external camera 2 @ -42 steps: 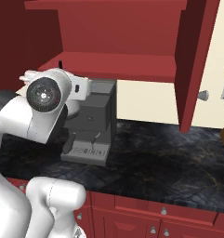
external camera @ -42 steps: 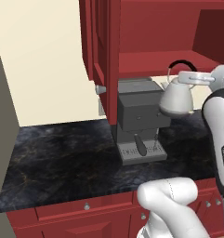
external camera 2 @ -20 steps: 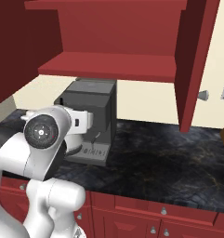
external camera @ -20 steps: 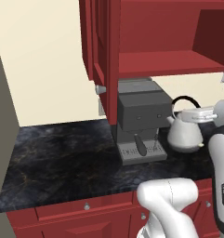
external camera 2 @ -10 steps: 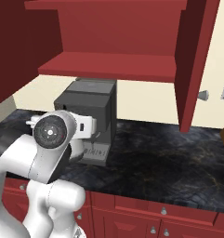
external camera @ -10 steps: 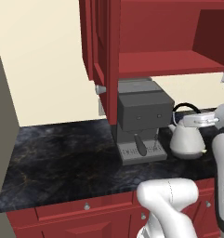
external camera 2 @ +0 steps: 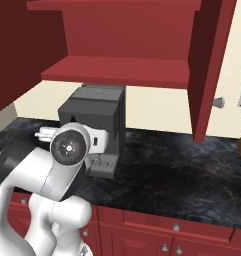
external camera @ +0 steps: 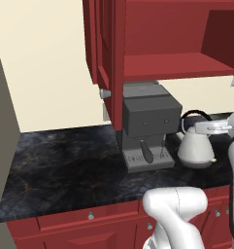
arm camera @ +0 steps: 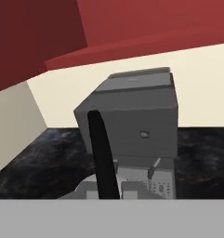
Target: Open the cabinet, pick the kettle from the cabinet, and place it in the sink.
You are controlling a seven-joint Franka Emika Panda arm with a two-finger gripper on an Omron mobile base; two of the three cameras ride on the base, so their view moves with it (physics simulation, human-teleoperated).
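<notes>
Now the kettle (external camera: 196, 150) hangs low beside the coffee machine (external camera: 145, 125), at its 3 o'clock in the left base view, base close to the dark marbled counter (external camera: 65, 165) — contact unclear. Its black handle (arm camera: 103, 155) runs up the hand view's centre. The gripper (external camera: 213, 127) sits at the handle's lower end; whether the fingers pinch it, I cannot tell. Overhead, the cabinet (external camera 2: 127, 42) stands open — one door (external camera 2: 209, 70) at 2 o'clock, shelf bare.

A: Where do the base views look from?
B: Behind the arm, from left and right, down over the counter (external camera: 65, 165); both share the coffee machine (external camera: 146, 124) and cabinet (external camera 2: 137, 45).
A: The hand view?
B: Low and close, facing that machine's front, beneath the cabinet.
</notes>
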